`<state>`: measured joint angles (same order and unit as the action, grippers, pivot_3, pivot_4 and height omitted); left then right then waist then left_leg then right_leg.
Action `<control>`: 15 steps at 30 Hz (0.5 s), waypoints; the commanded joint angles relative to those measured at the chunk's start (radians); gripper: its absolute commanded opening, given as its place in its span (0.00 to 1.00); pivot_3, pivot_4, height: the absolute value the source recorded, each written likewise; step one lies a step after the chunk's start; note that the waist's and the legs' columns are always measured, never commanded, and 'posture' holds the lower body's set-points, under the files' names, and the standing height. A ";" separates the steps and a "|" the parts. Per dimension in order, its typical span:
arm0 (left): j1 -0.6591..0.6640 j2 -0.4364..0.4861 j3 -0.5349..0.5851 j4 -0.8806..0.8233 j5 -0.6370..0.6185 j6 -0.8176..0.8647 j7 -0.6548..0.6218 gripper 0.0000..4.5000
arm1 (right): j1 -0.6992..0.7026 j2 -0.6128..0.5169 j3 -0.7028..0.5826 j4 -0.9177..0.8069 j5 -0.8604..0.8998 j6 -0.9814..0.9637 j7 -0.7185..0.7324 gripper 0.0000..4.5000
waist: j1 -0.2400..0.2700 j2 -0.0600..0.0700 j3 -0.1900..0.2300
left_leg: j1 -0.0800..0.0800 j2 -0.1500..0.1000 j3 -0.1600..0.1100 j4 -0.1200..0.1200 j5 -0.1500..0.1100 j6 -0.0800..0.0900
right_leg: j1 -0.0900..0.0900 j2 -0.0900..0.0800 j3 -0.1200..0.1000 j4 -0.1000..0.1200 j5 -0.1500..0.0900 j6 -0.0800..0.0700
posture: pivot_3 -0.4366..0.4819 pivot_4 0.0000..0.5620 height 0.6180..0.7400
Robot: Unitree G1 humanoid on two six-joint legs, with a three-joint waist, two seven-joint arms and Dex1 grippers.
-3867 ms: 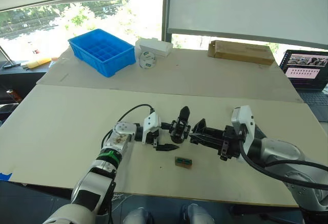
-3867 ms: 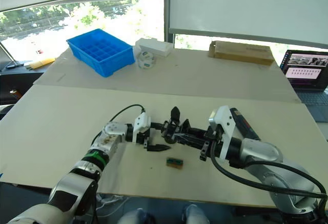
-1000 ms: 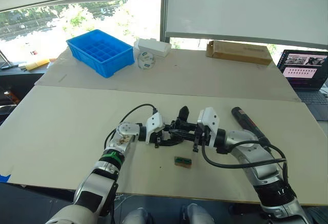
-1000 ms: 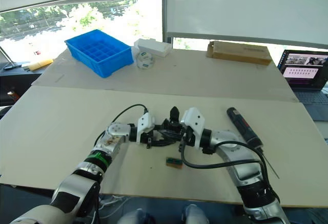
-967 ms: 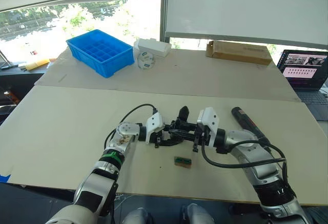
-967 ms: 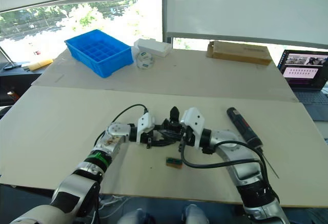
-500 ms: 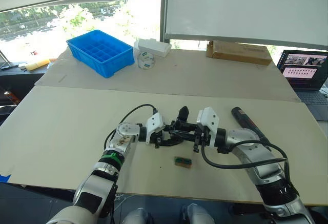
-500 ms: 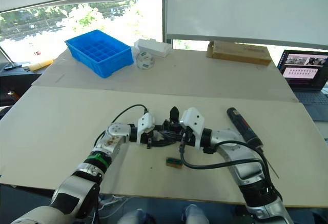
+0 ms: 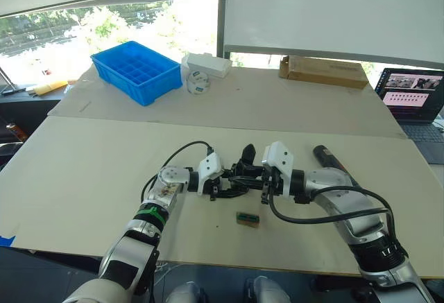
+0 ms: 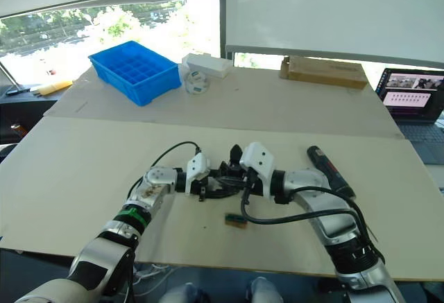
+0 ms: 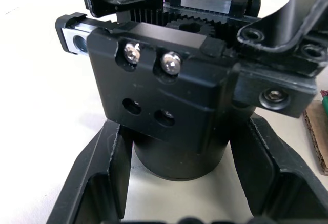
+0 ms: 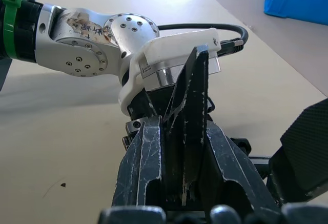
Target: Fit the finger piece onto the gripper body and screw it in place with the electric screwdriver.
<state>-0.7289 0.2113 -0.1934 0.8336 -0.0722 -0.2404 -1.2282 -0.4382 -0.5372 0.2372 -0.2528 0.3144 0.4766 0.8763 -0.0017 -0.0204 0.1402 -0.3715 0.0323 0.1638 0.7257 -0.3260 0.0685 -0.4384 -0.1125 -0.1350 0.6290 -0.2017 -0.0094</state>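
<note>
My left end effector (image 11: 174, 203) brackets the gripper body (image 11: 174, 101), fingers spread around its base. My right end effector (image 12: 182, 183) pinches the finger piece (image 12: 189, 126) at the body. It isn't seated; the electric screwdriver (image 9: 338, 168) lies unused on the desk (image 9: 83, 164).

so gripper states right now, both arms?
Left gripper: open around the gripper body.
Right gripper: shut on the finger piece.

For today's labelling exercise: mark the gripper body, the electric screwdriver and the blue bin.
gripper body (image 11: 174, 106), left wrist view, on its black front block below the two screws.
electric screwdriver (image 10: 327, 169), right eye view, on its black barrel.
blue bin (image 9: 136, 85), left eye view, on its near wall.
</note>
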 commanded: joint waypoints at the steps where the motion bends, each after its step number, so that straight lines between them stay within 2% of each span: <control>1: 0.026 0.007 -0.019 -0.020 0.012 0.009 -0.017 0.50 | 0.022 -0.040 0.055 0.065 -0.066 0.094 -0.014 0.09 | -0.002 0.000 -0.002 | 0.000 0.000 0.000 0.000 0.000 0.000 | 0.000 0.000 0.000 0.000 0.000 0.000 | 0.48 0.27 1.00; 9: 0.041 0.001 -0.028 -0.043 0.011 0.015 -0.014 0.50 | 0.066 -0.024 0.039 0.070 -0.005 0.194 -0.038 0.09 | -0.002 0.000 -0.005 | 0.002 0.001 -0.001 -0.001 0.000 0.000 | 0.001 -0.001 0.000 0.000 0.000 -0.001 | 0.48 0.27 1.00; 15: 0.045 0.004 -0.030 -0.048 0.012 0.016 -0.010 0.50 | 0.098 -0.065 0.047 0.080 -0.020 0.165 -0.022 0.09 | -0.001 0.001 -0.008 | 0.002 0.001 -0.002 -0.001 0.000 0.000 | 0.002 -0.001 0.000 -0.001 0.000 -0.001 | 0.48 0.27 1.00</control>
<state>-0.7016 0.2121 -0.2002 0.8004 -0.0715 -0.2344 -1.2067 -0.4175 -0.5432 0.2304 -0.2677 0.3597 0.5681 0.8548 -0.0025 -0.0198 0.1319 -0.3693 0.0330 0.1619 0.7243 -0.3262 0.0684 -0.4363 -0.1138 -0.1349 0.6281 -0.2021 -0.0101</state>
